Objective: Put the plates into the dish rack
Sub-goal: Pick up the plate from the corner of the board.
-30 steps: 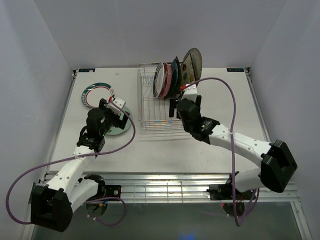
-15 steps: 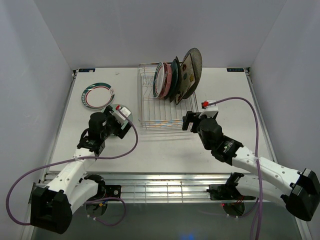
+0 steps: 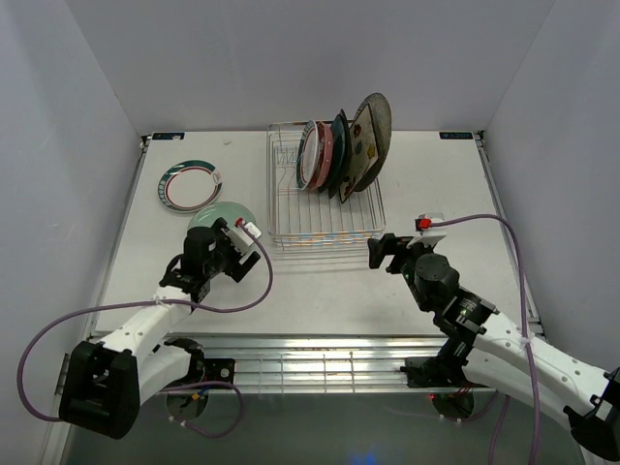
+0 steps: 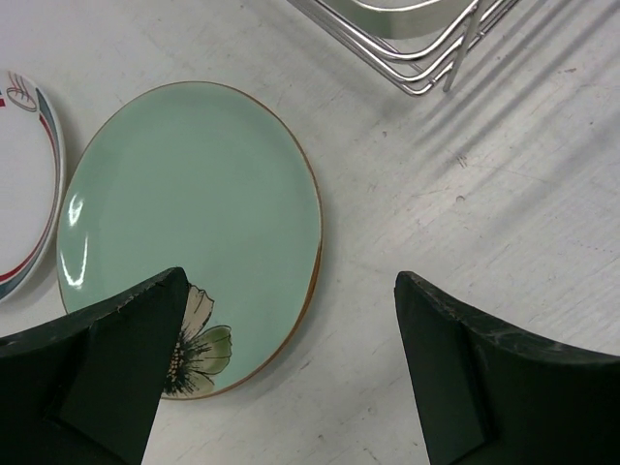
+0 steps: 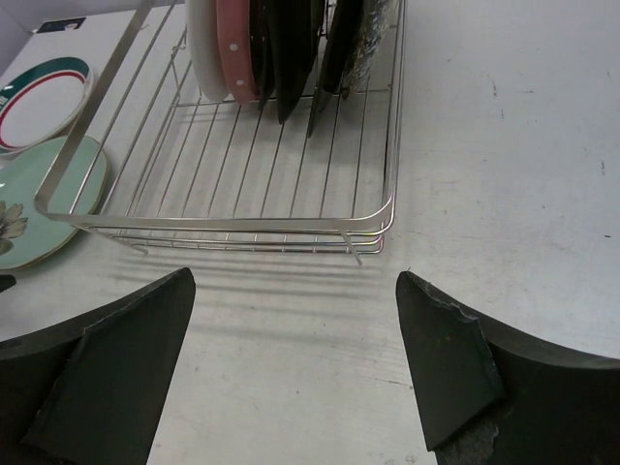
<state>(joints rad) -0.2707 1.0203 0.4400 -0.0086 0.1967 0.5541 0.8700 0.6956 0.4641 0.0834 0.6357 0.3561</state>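
**A:** What changed in the last second?

**B:** The right gripper (image 3: 381, 254) has backed away from the racked plates (image 3: 339, 150), which stand upright at the far end of the dish rack (image 3: 325, 218). It now sits lower right of the rack, jaws spread wide and empty.

**A:** And the left?

**B:** The left gripper (image 3: 239, 240) lowered toward the table. It is also wide open and holding nothing. The mint floral plate (image 3: 221, 215) lies flat just left of the rack.

**A:** What does that mean for the task?

**B:** About five plates look loaded. The mint one and the white teal-rimmed plate (image 3: 191, 185), upper left, are still on the table. I'd guess the mint one is next.
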